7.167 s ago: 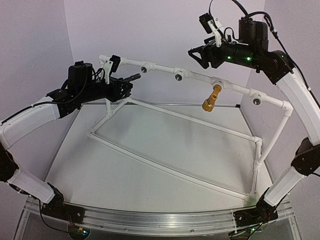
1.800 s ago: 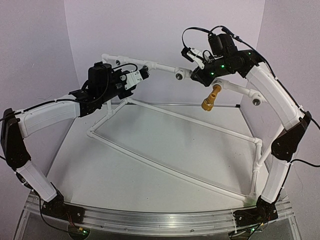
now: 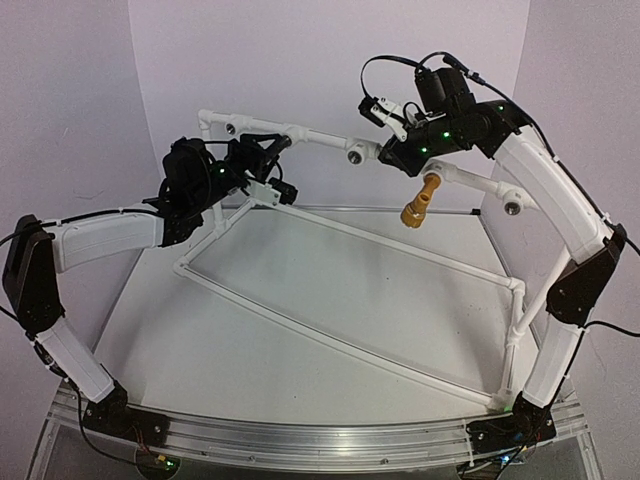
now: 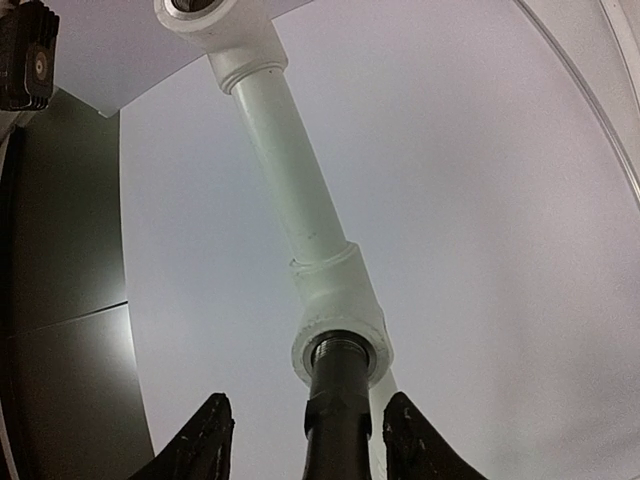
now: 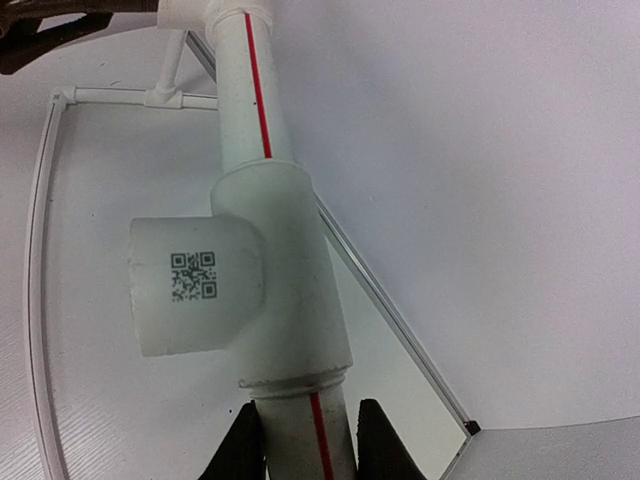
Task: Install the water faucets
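Black faucet: the black faucet [image 4: 338,425] stands with its threaded end in the mouth of a white socket [image 4: 355,300] on the top rail [image 3: 322,135], toward the far left. How deep the thread sits I cannot tell.
Left tool: the left tool [image 4: 306,400] is spread wide, one finger on each side of the faucet with a gap at both. I judge this a free stance between turns, lined up along the faucet's axis so it can close and twist.
Right tool: the right tool [image 5: 308,410] is closed narrow on the top rail just below a tee [image 5: 270,285]. That is likely a brace, so the pipe frame [image 3: 330,335] does not swing while the thread is driven.
Brass faucet: the brass faucet [image 3: 420,198] hangs from a fitting right of centre on the rail, slanting down toward the near left, with neither tool on it.
Open socket: an unfilled socket [image 3: 513,204] faces the near side at the right end of the rail.
Room: the worktop [image 3: 350,280] below the rail gives free space on the near side.
Edges: the back wall [image 3: 300,60] stands close behind the rail, so the left wrist has little room to roll on the far side, and the frame's slanted struts lie just beneath it.
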Tool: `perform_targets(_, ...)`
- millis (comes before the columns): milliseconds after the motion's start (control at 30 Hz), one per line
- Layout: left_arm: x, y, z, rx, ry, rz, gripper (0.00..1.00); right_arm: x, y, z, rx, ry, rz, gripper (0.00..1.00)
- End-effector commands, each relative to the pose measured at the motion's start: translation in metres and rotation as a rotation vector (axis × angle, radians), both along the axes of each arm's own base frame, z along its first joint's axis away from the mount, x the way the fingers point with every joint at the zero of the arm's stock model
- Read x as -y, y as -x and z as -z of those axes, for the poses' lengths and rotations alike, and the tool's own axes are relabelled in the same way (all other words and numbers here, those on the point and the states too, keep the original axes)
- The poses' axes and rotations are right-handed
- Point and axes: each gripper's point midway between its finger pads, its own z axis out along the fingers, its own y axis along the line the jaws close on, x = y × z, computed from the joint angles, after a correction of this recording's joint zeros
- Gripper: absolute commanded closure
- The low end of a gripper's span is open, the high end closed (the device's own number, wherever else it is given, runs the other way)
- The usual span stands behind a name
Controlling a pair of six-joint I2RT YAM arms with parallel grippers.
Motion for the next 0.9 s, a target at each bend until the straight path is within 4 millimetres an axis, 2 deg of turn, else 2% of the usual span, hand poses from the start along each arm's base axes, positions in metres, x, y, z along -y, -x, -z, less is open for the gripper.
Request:
perform_targets(0,-0.001,0.013,-0.036,0.117,0.029,0.017,0.48,-0.009,0.013,0.042,-0.182,-0.024,0.026,1.0)
perform_targets(133,-0.003,0.015,-0.036,0.112,0.029,0.018,0.39,-0.009,0.012,0.043,-0.18,-0.02,0.029,1.0)
perform_targets(233,-0.006,0.018,-0.034,0.095,0.027,0.018,0.22,-0.008,0.011,0.043,-0.178,-0.018,0.033,1.0)
perform_targets(367,-0.008,0.026,-0.033,0.069,0.023,0.027,0.13,-0.007,0.01,0.044,-0.175,-0.013,0.04,1.0)
perform_targets(733,-0.024,0.056,-0.01,-0.071,-0.021,0.052,0.06,-0.008,0.007,0.043,-0.165,-0.021,0.048,1.0)
perform_targets(867,-0.033,0.072,0.009,-0.17,-0.045,0.061,0.04,-0.008,0.007,0.043,-0.165,-0.021,0.049,1.0)
